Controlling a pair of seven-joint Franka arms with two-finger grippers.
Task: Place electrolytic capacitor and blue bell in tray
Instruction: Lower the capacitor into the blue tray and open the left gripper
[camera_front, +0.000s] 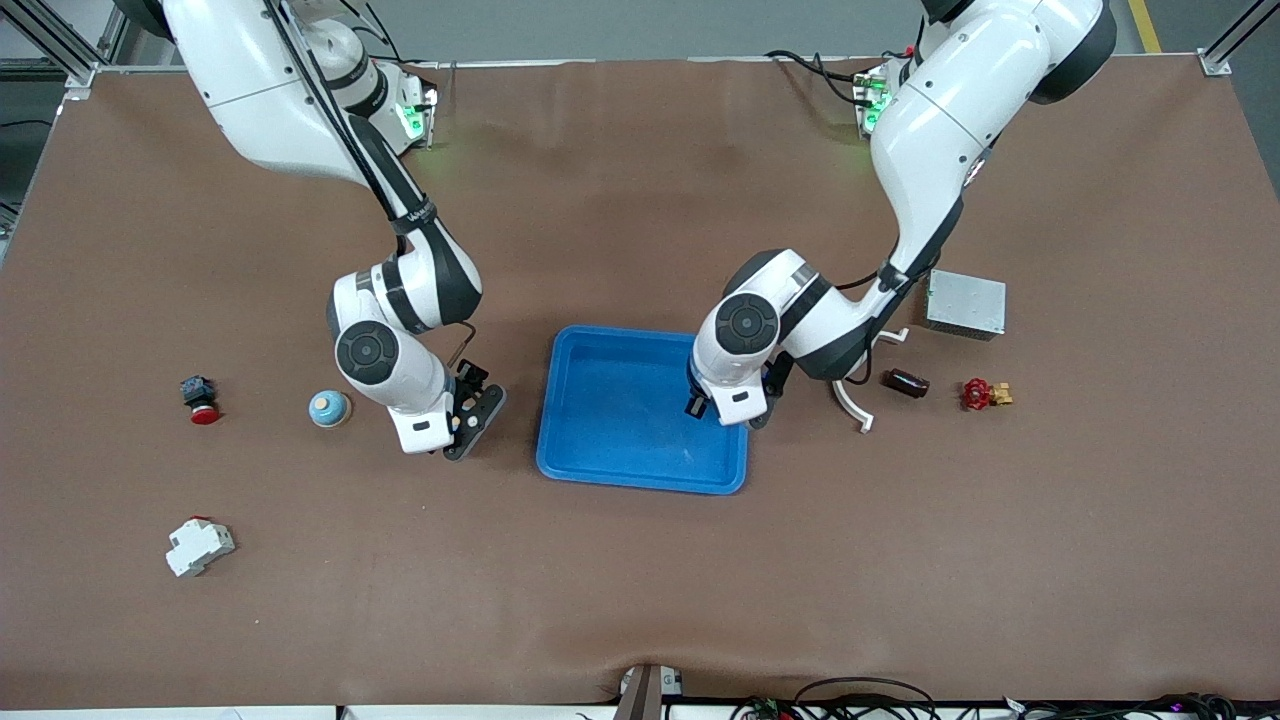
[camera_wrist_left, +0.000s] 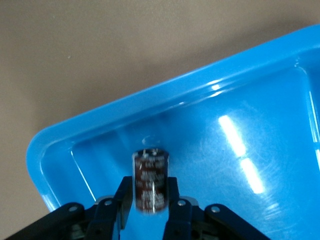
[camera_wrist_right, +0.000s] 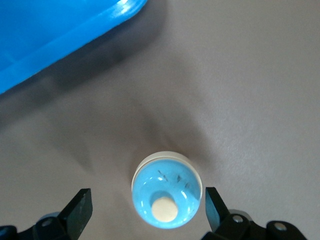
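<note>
Capacitor (camera_wrist_left: 150, 181) clamped on its side between left gripper (camera_wrist_left: 150, 207) fingers, over tray (camera_wrist_left: 100, 120) corner. Risk: release near rim lets it roll out or tip. Right gripper (camera_wrist_right: 146, 207) fingers spread, straddling blue bell (camera_wrist_right: 166, 190) on surface; off-centre closure may squirt bell away.

One tray (camera_front: 640, 470), one bell (camera_front: 329, 408), two capacitors (camera_wrist_left: 150, 181)
</note>
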